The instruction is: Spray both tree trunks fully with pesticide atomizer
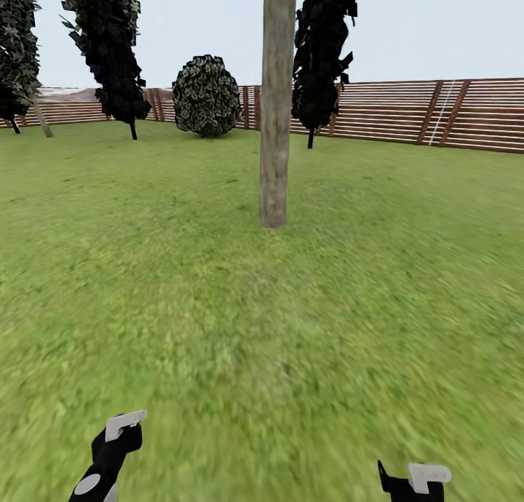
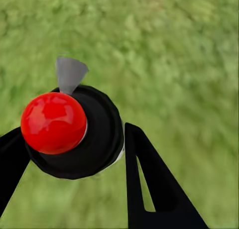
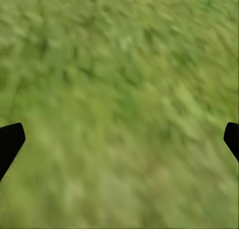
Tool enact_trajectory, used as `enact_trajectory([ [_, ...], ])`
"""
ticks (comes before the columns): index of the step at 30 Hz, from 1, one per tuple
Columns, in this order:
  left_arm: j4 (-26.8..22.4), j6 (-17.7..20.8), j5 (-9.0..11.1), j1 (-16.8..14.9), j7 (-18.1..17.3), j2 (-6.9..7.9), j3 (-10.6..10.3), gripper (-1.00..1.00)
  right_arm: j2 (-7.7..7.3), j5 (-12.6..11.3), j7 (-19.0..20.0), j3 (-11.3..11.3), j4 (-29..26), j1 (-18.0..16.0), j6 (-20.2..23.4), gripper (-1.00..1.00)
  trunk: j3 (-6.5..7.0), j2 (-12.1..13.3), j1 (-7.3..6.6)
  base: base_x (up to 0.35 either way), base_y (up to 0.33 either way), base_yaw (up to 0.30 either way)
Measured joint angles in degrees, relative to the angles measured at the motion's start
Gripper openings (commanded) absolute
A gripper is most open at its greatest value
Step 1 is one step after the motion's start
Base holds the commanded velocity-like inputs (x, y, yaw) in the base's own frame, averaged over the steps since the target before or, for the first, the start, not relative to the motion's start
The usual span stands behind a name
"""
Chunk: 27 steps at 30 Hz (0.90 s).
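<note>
The pesticide atomizer (image 2: 69, 129) has a glossy red ball top, a round black cap and a grey nozzle. It sits between the black fingers (image 2: 149, 179) of my left gripper (image 2: 74, 144), which is shut on it above the grass. My right gripper (image 3: 119, 139) is open, its fingertips wide apart over bare lawn. In the head view a thick grey-beige tree trunk (image 1: 275, 124) rises straight ahead, a few metres beyond my left arm's end (image 1: 109, 451) and right arm's end (image 1: 415, 484). A second pale trunk (image 1: 42, 118) leans at the far left by the fence.
Green lawn (image 1: 218, 327) spreads all around. A brown slat fence (image 1: 437, 113) closes the back. Dark columnar trees (image 1: 109, 51) (image 1: 324, 51) and a round leafy bush (image 1: 207, 96) stand near the fence.
</note>
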Motion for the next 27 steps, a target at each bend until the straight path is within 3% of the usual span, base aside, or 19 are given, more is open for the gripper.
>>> enact_trajectory([
  [27,0.0,0.0,0.0,0.0,0.0,0.06,0.0,-1.0,0.13,0.0,0.0,0.1,-0.1,0.0,0.0,1.0,0.0,0.0,0.0,0.338,0.137,0.0],
])
